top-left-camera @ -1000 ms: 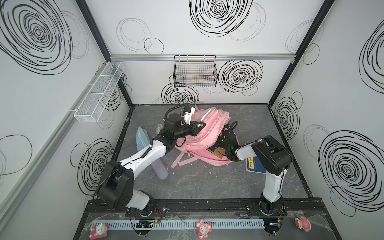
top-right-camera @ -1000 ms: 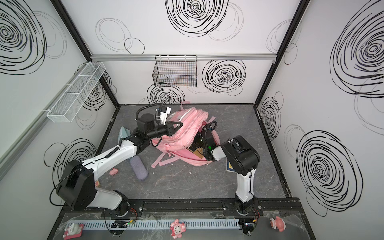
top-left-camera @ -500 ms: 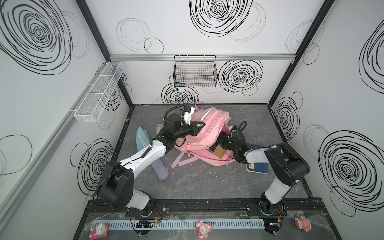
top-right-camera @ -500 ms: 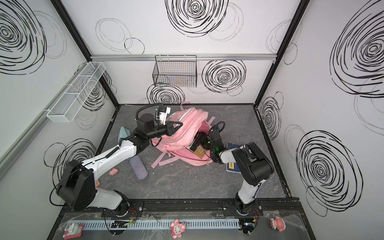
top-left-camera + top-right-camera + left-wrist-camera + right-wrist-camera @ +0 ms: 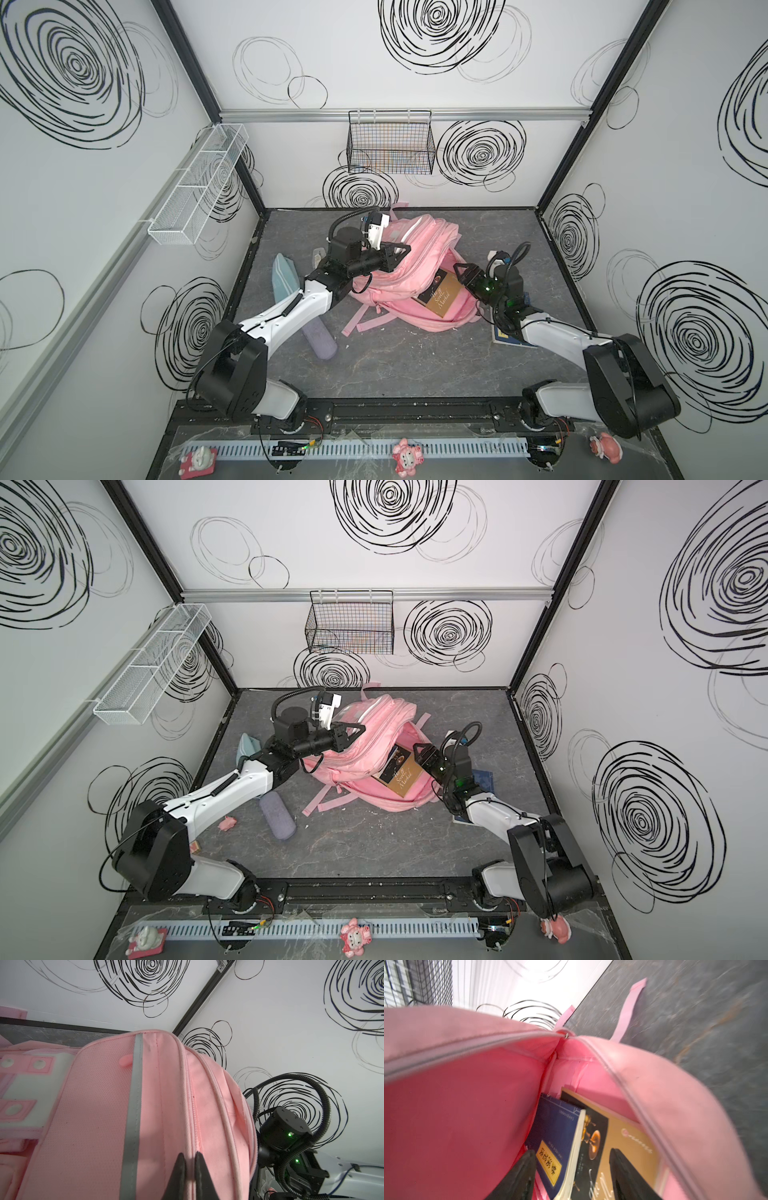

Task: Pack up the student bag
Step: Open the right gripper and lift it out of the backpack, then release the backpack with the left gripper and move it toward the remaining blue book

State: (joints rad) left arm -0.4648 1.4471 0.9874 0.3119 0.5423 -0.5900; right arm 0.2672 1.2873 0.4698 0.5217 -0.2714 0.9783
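Left gripper (image 5: 189, 1154) is pinched tight on the zip edge of the student bag (image 5: 415, 249), which lies mid-table toward the back with its mouth propped open toward your right arm; lose that pinch and the flap drops over the opening. Gold book (image 5: 441, 294) sits fully inside, but it may slide out or snag the zip if you shove it skewed. Right gripper (image 5: 572, 1151) has its jaws spread at the book's outer edge, apparently gripping nothing
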